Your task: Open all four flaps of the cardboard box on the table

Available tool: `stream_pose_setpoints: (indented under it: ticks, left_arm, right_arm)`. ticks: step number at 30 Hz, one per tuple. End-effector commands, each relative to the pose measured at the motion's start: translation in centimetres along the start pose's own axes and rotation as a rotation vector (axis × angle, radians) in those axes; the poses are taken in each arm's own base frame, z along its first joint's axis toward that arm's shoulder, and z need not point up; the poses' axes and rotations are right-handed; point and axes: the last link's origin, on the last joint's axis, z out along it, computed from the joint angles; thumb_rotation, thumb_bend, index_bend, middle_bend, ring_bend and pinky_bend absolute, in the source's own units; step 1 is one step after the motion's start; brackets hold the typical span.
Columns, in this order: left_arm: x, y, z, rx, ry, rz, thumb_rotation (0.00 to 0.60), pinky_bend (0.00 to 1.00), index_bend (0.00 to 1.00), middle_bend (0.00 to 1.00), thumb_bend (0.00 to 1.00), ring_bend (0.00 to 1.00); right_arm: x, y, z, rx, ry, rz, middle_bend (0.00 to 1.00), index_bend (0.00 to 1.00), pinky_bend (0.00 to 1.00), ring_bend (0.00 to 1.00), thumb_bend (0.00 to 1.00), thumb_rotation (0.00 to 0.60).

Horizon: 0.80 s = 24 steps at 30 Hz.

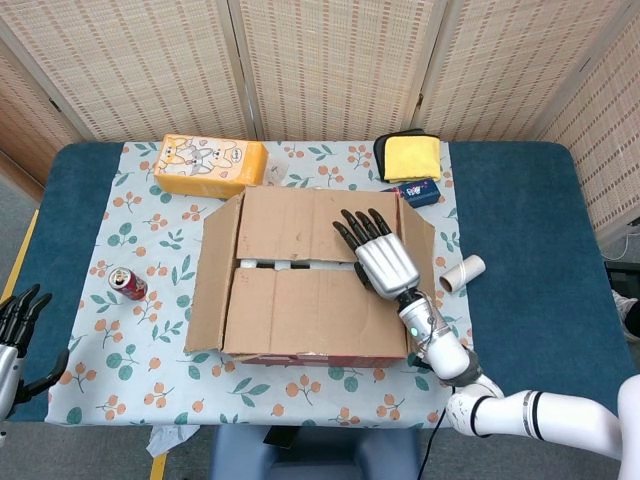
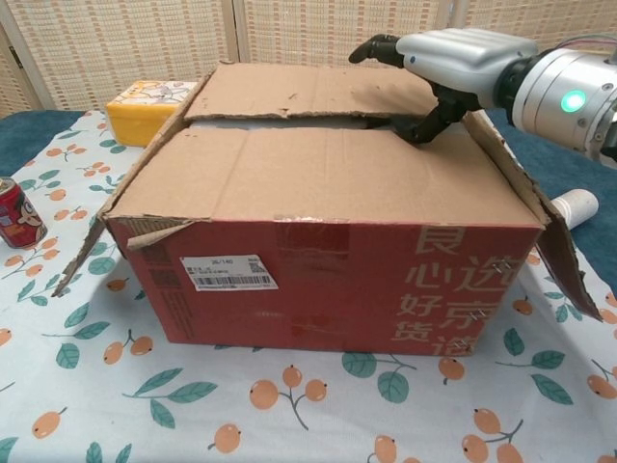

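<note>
The cardboard box stands mid-table. Its left side flap and right side flap hang outward. The near flap lies flat. The far flap is raised a little, leaving a dark gap along the seam. My right hand is at the seam's right end, fingers stretched over the far flap and thumb hooked under its edge. My left hand hangs open off the table's front left corner, holding nothing.
A red can stands left of the box. A yellow carton lies behind it at the left. A yellow cloth and small blue box sit behind right. A white roll lies right of the box.
</note>
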Motion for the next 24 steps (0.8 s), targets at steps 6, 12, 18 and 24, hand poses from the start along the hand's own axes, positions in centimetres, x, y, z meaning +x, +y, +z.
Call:
stream_pose_setpoints:
  ticks: [6, 12, 18, 24]
  left_arm:
    - [-0.1, 0.0, 0.1, -0.001, -0.006, 0.006, 0.600, 0.00, 0.00, 0.00, 0.47, 0.00]
    - [0.0, 0.2, 0.0, -0.009, -0.005, 0.001, 0.600, 0.00, 0.00, 0.00, 0.47, 0.00]
    - [-0.1, 0.1, 0.0, -0.009, -0.010, 0.006, 0.600, 0.00, 0.00, 0.00, 0.47, 0.00]
    - [-0.1, 0.2, 0.0, -0.010, -0.010, 0.010, 0.600, 0.00, 0.00, 0.00, 0.47, 0.00]
  right_arm:
    - [-0.5, 0.6, -0.4, -0.007, -0.039, -0.003, 0.00, 0.00, 0.00, 0.00, 0.44, 0.600]
    - [-0.4, 0.5, -0.4, 0.005, -0.050, 0.014, 0.00, 0.00, 0.00, 0.00, 0.44, 0.600]
    - [-0.5, 0.8, -1.1, -0.002, -0.066, 0.001, 0.00, 0.00, 0.00, 0.00, 0.44, 0.600]
    - [-0.1, 1.5, -1.3, -0.018, -0.047, -0.010, 0.00, 0.00, 0.00, 0.00, 0.44, 0.600]
